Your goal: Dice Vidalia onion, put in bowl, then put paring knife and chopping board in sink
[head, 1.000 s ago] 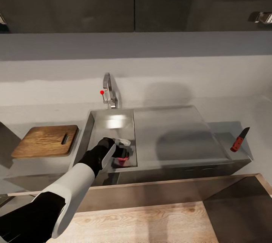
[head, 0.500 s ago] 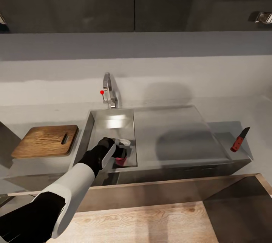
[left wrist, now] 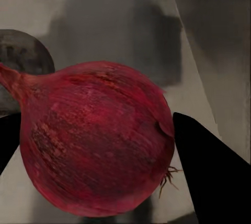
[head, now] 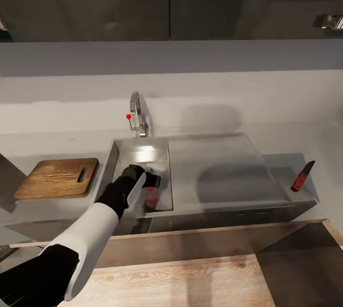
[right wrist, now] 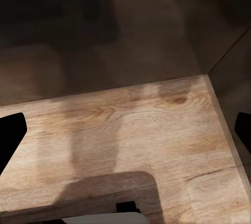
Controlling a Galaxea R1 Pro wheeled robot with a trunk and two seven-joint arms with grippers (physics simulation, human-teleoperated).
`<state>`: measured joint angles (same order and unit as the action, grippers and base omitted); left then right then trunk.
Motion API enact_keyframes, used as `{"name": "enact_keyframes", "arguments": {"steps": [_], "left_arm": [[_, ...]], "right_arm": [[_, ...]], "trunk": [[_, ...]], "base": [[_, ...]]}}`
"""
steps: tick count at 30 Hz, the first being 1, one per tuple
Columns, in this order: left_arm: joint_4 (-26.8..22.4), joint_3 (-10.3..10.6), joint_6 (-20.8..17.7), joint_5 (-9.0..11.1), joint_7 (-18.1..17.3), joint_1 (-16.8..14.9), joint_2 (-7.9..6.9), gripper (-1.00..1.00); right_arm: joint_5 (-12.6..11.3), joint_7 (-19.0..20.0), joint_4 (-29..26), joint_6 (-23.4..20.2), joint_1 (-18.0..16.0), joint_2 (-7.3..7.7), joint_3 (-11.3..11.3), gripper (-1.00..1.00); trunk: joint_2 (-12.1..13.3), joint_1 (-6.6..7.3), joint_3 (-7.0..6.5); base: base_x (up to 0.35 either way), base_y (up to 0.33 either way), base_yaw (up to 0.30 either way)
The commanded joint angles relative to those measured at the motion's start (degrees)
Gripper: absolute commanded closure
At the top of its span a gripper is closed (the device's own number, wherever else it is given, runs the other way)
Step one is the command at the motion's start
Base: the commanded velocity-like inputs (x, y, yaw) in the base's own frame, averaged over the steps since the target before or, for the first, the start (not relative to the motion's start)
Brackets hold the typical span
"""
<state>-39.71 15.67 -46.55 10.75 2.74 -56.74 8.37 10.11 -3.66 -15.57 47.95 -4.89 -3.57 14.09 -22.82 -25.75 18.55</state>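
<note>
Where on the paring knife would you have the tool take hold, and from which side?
Grip the red handle of the paring knife, coming down from above. It lies flat on the countertop to the right of the sink, with the dark blade pointing away towards the wall, so the handle is the near, thicker and blunt end.

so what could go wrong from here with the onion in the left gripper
1. The Vidalia onion is round and held only at its sides between the two fingers; it could slip out and fall back into the sink.
2. The left gripper sits low in the basin near the wall; lifting sideways toward the chopping board too early could knock the onion against the rim.
</note>
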Motion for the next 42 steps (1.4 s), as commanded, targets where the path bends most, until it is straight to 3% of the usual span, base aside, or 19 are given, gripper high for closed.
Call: {"name": "enact_keyframes", "arguments": {"steps": [1, 15, 24, 33, 42], "left_arm": [[-0.93, 0.15, -0.29, 0.33, 0.22, -0.04, -0.06, 1.00], [-17.94, -0.01, -10.38, 0.08, 0.29, -0.04, -0.99, 1.00], [-28.48, -0.02, -11.51, 0.04, 0.40, -0.04, -3.25, 1.00], [-31.38, -0.06, -11.55, 0.15, 0.42, -0.04, -4.35, 1.00], [-31.56, -0.20, -11.55, 0.15, 0.42, -0.04, -4.88, 1.00]], "right_arm": [[0.61, -0.38, 0.01, 0.12, -0.03, -0.03, 0.23, -1.00], [0.61, -0.38, 0.01, 0.12, -0.03, -0.03, 0.23, -1.00], [0.61, -0.38, 0.01, 0.12, -0.03, -0.03, 0.23, -1.00], [0.61, -0.38, 0.01, 0.12, -0.03, -0.03, 0.23, -1.00], [0.61, -0.38, 0.01, 0.12, -0.03, -0.03, 0.23, -1.00]], "trunk": [[-0.10, -0.03, 0.10], [-0.10, -0.03, 0.10], [-0.10, -0.03, 0.10], [-0.10, -0.03, 0.10], [-0.10, -0.03, 0.10]], "base": [[0.000, 0.000, 0.000], [0.000, 0.000, 0.000], [0.000, 0.000, 0.000], [0.000, 0.016, 0.000], [-0.061, 0.236, 0.000]]}}
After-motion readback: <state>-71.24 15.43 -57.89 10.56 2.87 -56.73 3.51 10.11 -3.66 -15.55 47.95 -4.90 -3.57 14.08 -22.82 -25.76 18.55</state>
